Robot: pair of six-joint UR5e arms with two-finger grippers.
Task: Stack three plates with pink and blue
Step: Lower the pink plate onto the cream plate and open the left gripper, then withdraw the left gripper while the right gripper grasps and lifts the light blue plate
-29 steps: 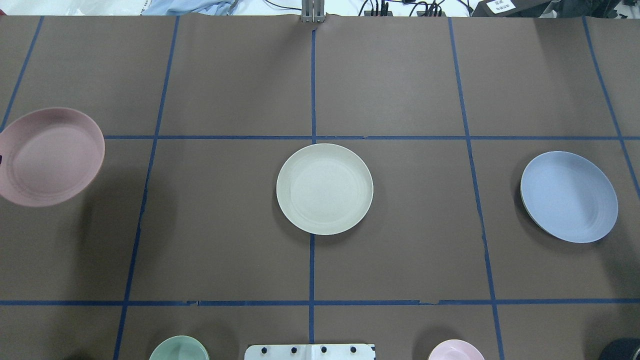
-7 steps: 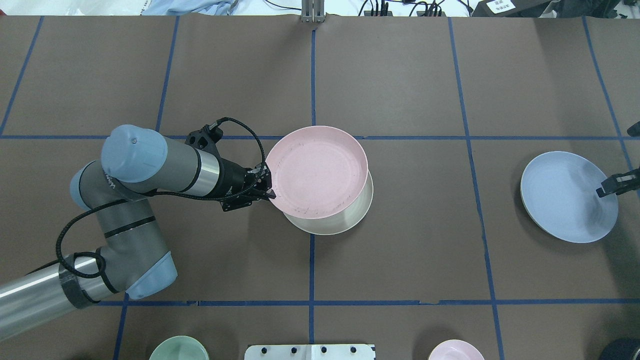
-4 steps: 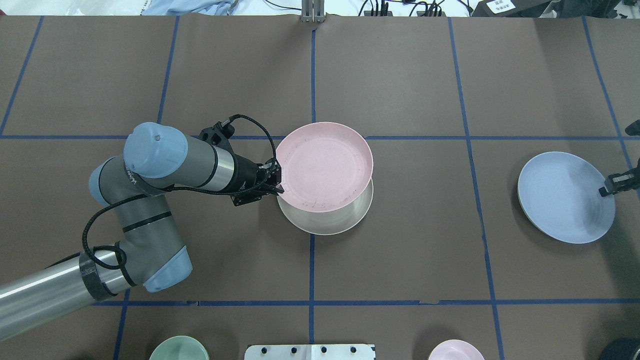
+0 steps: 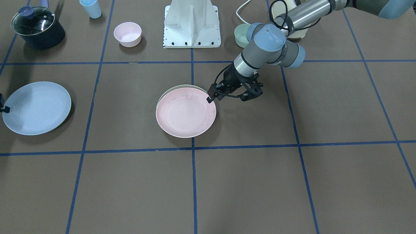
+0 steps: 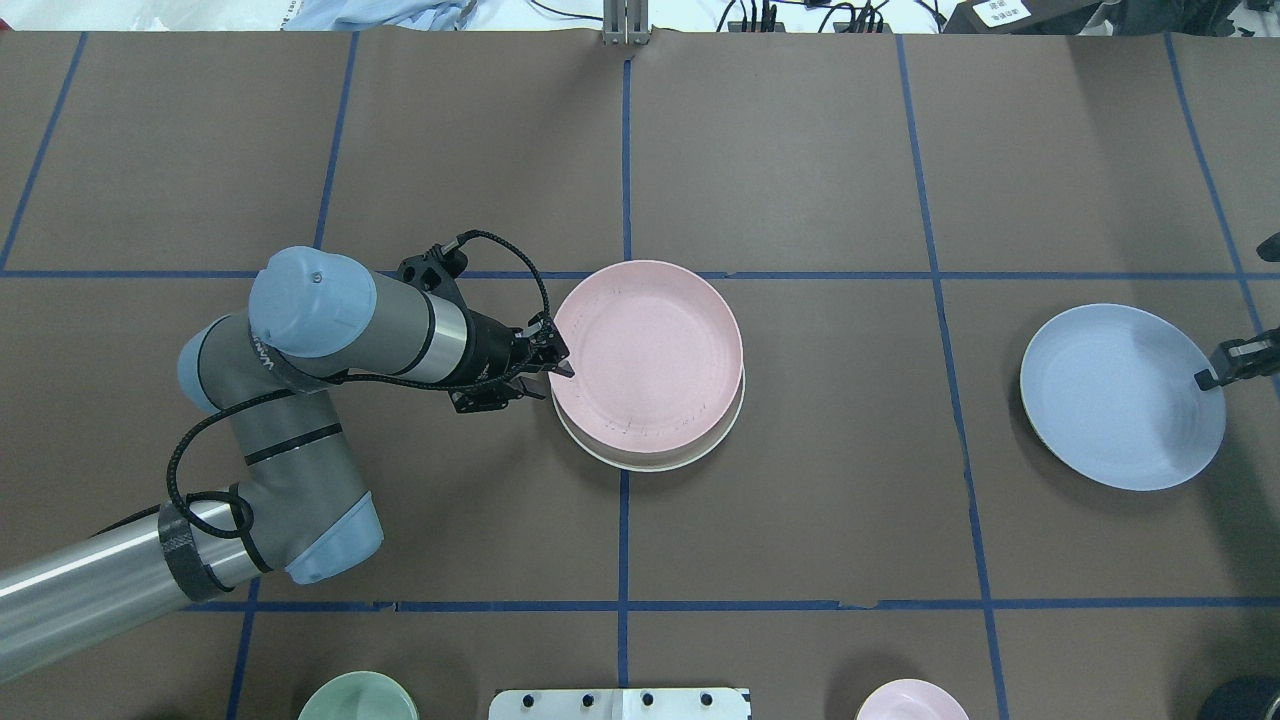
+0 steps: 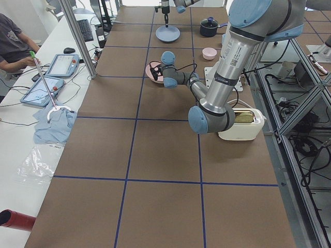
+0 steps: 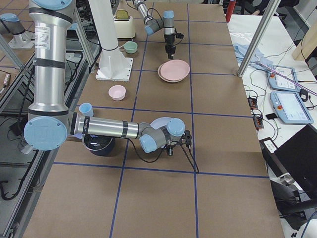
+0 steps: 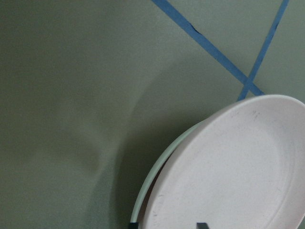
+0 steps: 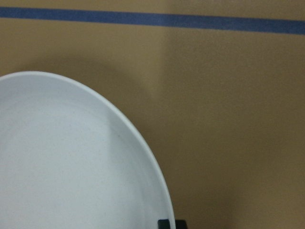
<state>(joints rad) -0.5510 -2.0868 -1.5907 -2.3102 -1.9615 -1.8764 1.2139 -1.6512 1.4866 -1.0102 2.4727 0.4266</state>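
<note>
The pink plate (image 5: 648,355) lies on the cream plate (image 5: 650,463) at the table's middle, covering most of it; it also shows in the front view (image 4: 186,115). My left gripper (image 5: 558,358) is at the pink plate's left rim. In the left wrist view its jaws stand apart on either side of the rim (image 8: 228,176), so it is open. The blue plate (image 5: 1115,395) is at the right, slightly raised. My right gripper (image 5: 1212,378) is shut on its right rim, as the right wrist view (image 9: 62,162) shows.
A small green bowl (image 5: 357,697) and a small pink bowl (image 5: 910,700) sit by the white robot base (image 4: 192,22). A dark lidded pot (image 4: 37,27) and a light blue cup (image 4: 91,8) stand near the right arm's side. A toaster (image 6: 240,123) is behind the left arm.
The left arm carried the pink plate over the cream plate and lowered it onto it; its jaws have opened. The right gripper has taken the blue plate's rim and shifted it slightly left.
</note>
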